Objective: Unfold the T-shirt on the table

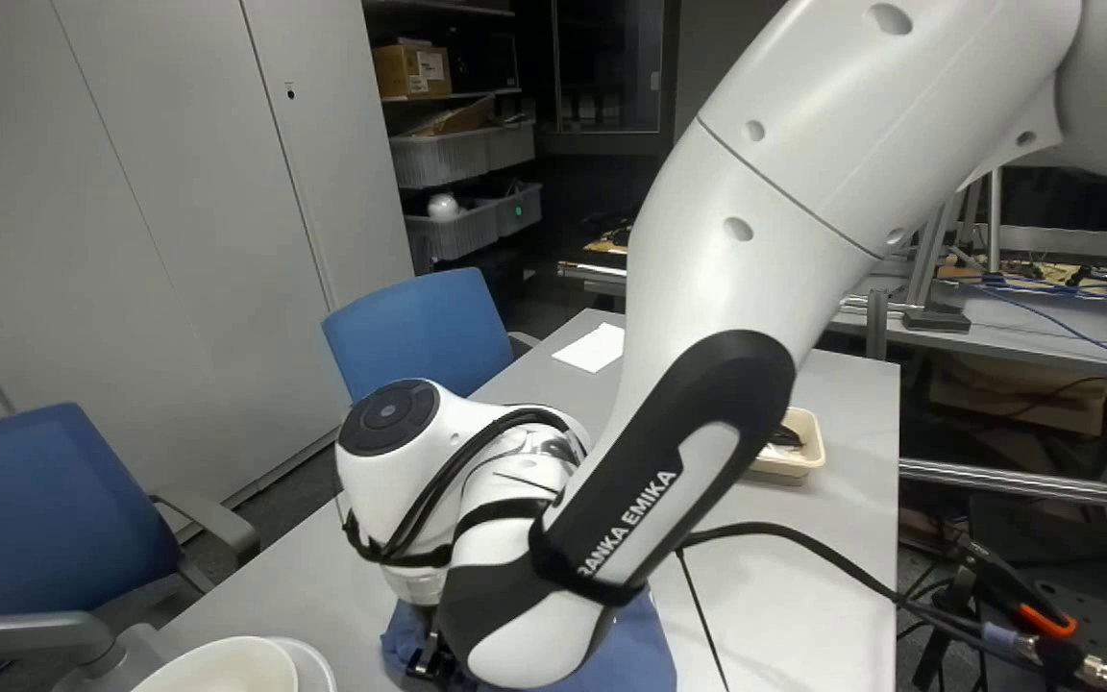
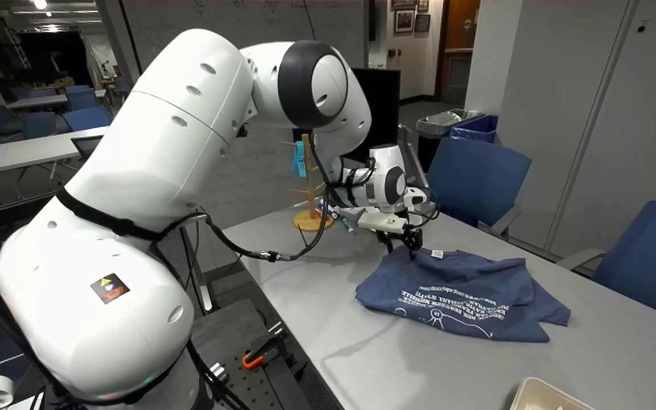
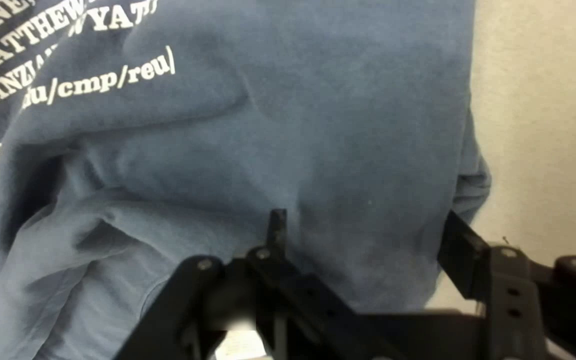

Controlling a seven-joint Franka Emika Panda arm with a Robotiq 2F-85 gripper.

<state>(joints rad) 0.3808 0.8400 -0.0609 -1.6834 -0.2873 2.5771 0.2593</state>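
Legibly, white "MATTHEW" and "cmp/reu" on the T-shirt (image 3: 328, 125)

From here I see the light grey smooth-topped table (image 2: 419, 370) bearing a rumpled navy-blue cloth T-shirt (image 2: 459, 273), a round-based wooden peg stand (image 2: 310, 193), coloured markers (image 2: 348, 226), a cream plastic tray (image 1: 808, 457) and a white paper sheet (image 1: 594, 348)

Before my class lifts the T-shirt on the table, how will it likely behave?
The navy T-shirt will probably hang limp, since it lies in soft folds. Pinching one edge may catch two layers, as more cloth peeks from beneath it in the wrist view. It seems unlikely to roll, lying low on the table.
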